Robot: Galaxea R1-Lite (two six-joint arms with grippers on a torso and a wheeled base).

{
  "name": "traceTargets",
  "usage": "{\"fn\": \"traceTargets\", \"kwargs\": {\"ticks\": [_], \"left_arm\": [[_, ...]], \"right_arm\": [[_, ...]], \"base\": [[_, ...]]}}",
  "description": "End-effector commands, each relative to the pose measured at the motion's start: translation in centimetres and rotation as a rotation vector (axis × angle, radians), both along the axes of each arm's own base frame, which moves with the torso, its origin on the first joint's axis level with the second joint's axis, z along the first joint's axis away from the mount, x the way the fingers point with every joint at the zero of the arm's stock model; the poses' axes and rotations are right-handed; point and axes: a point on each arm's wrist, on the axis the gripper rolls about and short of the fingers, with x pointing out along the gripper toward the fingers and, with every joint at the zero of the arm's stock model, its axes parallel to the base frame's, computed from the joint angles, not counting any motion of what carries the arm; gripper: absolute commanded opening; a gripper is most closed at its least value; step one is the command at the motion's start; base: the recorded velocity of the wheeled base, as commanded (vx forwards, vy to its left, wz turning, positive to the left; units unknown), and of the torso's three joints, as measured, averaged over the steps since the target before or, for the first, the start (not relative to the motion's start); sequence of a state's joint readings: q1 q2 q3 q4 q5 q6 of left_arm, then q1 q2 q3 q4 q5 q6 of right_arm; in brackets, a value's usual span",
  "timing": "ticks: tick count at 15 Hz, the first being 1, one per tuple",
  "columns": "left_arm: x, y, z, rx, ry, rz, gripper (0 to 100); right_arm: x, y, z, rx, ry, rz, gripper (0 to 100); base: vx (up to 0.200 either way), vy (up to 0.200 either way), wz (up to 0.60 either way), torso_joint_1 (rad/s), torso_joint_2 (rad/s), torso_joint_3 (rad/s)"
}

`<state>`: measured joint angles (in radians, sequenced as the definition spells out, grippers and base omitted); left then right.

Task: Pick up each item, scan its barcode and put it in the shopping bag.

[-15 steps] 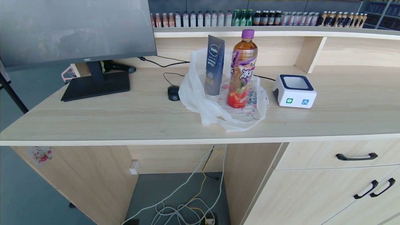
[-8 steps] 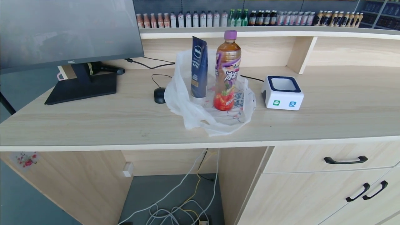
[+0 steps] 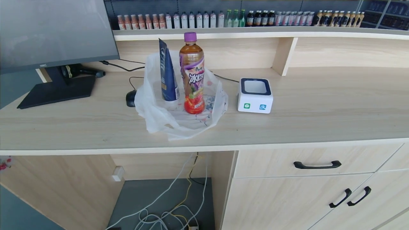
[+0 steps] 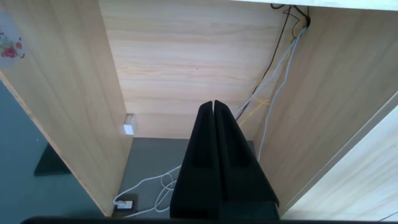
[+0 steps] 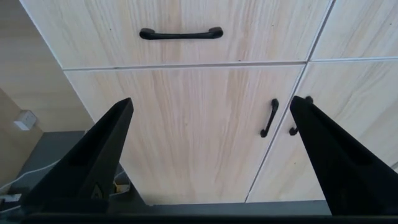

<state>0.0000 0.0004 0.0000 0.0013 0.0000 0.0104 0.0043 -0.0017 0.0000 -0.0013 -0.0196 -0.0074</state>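
- Counter (image 3: 287,121) of pale wood grain runs across the head view, with a raised ledge along its far side and a shop aisle behind it.
- Monitor (image 3: 54,28), dark-screened, stands on a black foot at the counter's left end; small print on its lower bezel is too small to read.
- Cabinet front (image 3: 271,198) fills the space below the counter's right half: one drawer with a black bar handle (image 5: 180,33) and doors with paired black handles (image 5: 272,118).
- Knee space (image 4: 186,74) under the counter's left half holds loose white, yellow and black cables (image 3: 166,210) trailing to the floor.
- Row of drink bottles (image 3: 239,19) lines the shelf beyond the ledge.
- Right gripper (image 5: 211,102) faces the cabinet front, its black fingers spread wide with nothing between them.
- Left gripper (image 4: 214,109) points into the knee space, fingers pressed together and holding nothing.
- Shopping bag (image 3: 159,115), thin white plastic, lies spread open on the counter between mouse and scanner.
- Tea bottle (image 3: 191,73), purple cap, amber drink, stands upright inside the bag; its label carries large white characters and red fruit.
- Dark blue tube (image 3: 167,73) stands on its cap in the bag, just beside the bottle on its left.
- Scanner box (image 3: 255,95), white with a navy-rimmed window on top, sits just right of the bag with green and blue icons on its front.
- Black mouse (image 3: 130,98) lies just left of the bag.
- Floral sticker (image 4: 11,45) marks the counter's side panel.
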Motion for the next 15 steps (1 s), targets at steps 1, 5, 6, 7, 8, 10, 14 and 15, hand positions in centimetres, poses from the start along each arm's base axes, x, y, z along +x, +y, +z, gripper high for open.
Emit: {"fn": "traceTargets", "kwargs": {"ticks": [1, 5, 6, 7, 8, 10, 14, 15], "left_arm": [[0.00, 0.00, 0.00, -0.001, 0.000, 0.000, 0], [0.00, 0.00, 0.01, -0.015, -0.002, 0.000, 0], [0.00, 0.00, 0.01, -0.015, -0.002, 0.000, 0], [0.00, 0.00, 0.01, -0.015, -0.002, 0.000, 0], [0.00, 0.00, 0.01, -0.013, -0.002, 0.000, 0], [0.00, 0.00, 0.01, -0.012, -0.002, 0.000, 0], [0.00, 0.00, 0.01, -0.010, -0.002, 0.000, 0], [0.00, 0.00, 0.01, -0.010, -0.002, 0.000, 0]], "right_arm": [[0.01, 0.00, 0.01, 0.000, 0.001, 0.000, 100], [0.01, 0.00, 0.01, 0.000, 0.001, 0.000, 100], [0.01, 0.00, 0.01, 0.001, 0.001, 0.000, 100], [0.01, 0.00, 0.01, 0.001, 0.001, 0.000, 100], [0.01, 0.00, 0.01, 0.003, 0.001, 0.000, 100], [0.01, 0.00, 0.01, 0.004, 0.001, 0.000, 100], [0.01, 0.00, 0.01, 0.003, 0.001, 0.000, 100], [0.01, 0.00, 0.01, 0.003, 0.001, 0.000, 100]], "base": [[0.000, -0.200, 0.00, -0.002, 0.00, 0.002], [0.000, -0.200, 0.00, 0.002, 0.00, 0.000], [0.000, -0.200, 0.00, 0.002, 0.00, 0.007], [0.000, -0.200, 0.00, 0.002, 0.00, 0.007], [0.000, -0.200, 0.00, 0.002, 0.00, 0.002], [0.000, -0.200, 0.00, 0.000, 0.00, 0.002], [0.000, -0.050, 0.00, 0.002, 0.00, 0.001], [0.000, 0.000, 0.00, 0.000, 0.00, 0.000]]}}
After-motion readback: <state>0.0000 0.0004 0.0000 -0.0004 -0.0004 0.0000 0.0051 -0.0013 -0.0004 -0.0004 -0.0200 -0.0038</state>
